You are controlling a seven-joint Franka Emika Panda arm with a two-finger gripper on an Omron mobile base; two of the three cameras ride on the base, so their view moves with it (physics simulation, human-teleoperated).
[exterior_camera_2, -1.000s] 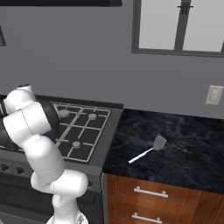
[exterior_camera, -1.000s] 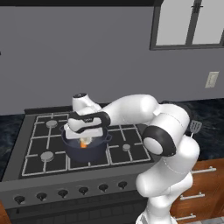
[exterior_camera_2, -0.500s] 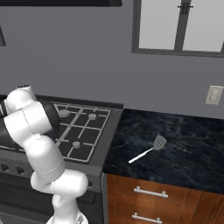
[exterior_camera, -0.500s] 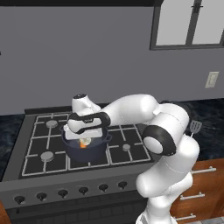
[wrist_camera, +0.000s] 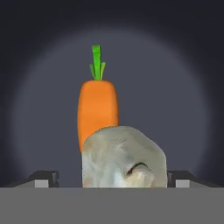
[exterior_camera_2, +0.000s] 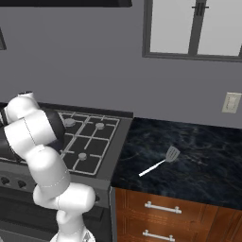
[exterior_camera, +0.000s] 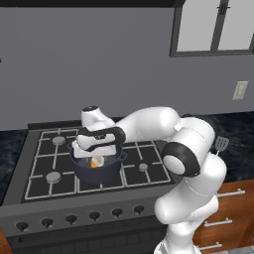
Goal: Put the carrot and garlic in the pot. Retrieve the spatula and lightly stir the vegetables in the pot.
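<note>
The dark blue-grey pot (exterior_camera: 97,174) stands on the stove's front middle burner. My gripper (exterior_camera: 97,153) reaches down into it from above. In the hand view the orange carrot (wrist_camera: 98,109) lies on the pot's floor (wrist_camera: 175,87), green top pointing away. The off-white garlic (wrist_camera: 124,157) rests against its near end, between the spread fingertips of my gripper (wrist_camera: 113,178), with a gap showing on the left side. The jaws are open. Both vegetables also peek out under the hand, the carrot (exterior_camera: 93,163) and the garlic (exterior_camera: 100,160). The spatula (exterior_camera_2: 159,162) lies on the dark counter right of the stove.
The stove (exterior_camera: 144,168) has several burners and a row of knobs along its front. The black counter (exterior_camera_2: 198,156) runs to the right over wooden drawers (exterior_camera_2: 160,208). A wall outlet (exterior_camera_2: 231,102) and a window (exterior_camera_2: 194,28) are behind it.
The jaws have spread wider around the garlic, which now sits in the pot. The arm has stayed in place over the pot.
</note>
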